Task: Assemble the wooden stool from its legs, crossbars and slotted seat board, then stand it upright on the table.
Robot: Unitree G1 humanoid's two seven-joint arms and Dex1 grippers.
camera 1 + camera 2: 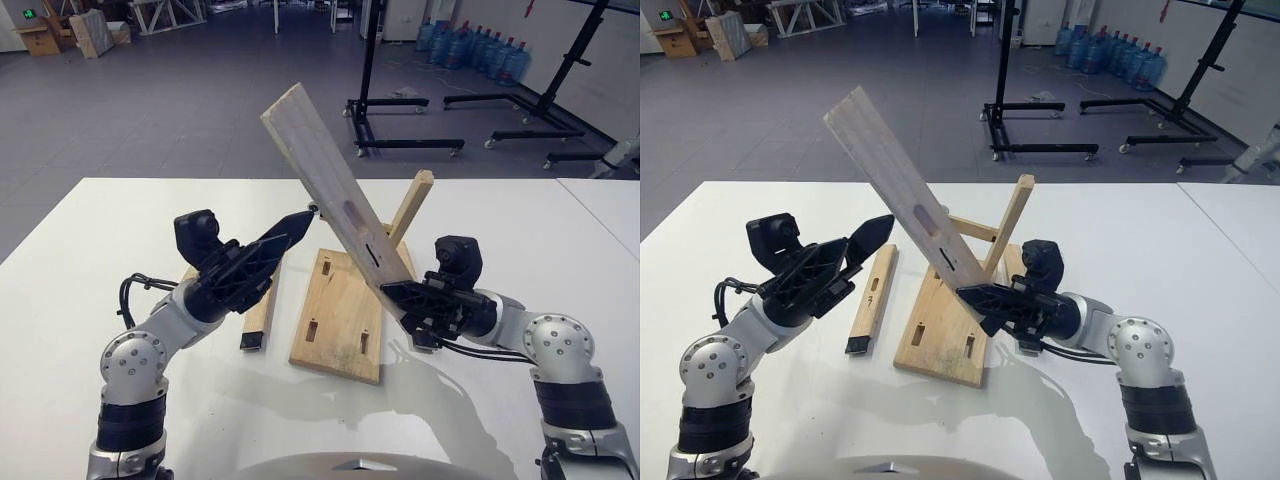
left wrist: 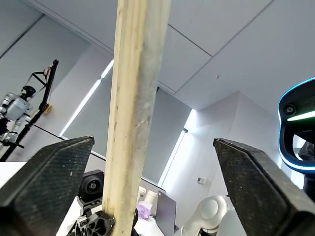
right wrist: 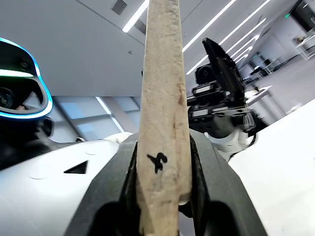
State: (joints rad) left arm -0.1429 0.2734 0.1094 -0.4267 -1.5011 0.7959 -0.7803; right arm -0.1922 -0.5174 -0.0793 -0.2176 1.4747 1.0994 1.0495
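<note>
My right gripper [image 1: 402, 298] is shut on the lower end of a long wooden leg [image 1: 325, 180], which rises tilted up and to the left over the table. The same leg [image 3: 162, 98] sits clamped between the jaws in the right wrist view. My left gripper [image 1: 298, 224] stands open just left of that leg's middle; the leg [image 2: 135, 108] shows between its spread fingers without touching them. The slotted seat board [image 1: 335, 325] lies flat on the table. Left of it lies a second leg [image 1: 262, 310]. Behind it a third leg [image 1: 1010, 225] leans with a crossbar [image 1: 970, 229] joined to it.
The white table [image 1: 110, 230] has free room at the left, right and front. A second table edge [image 1: 610, 205] adjoins at the right. Black metal stands [image 1: 400, 110] and water bottles [image 1: 480, 45] are on the floor beyond.
</note>
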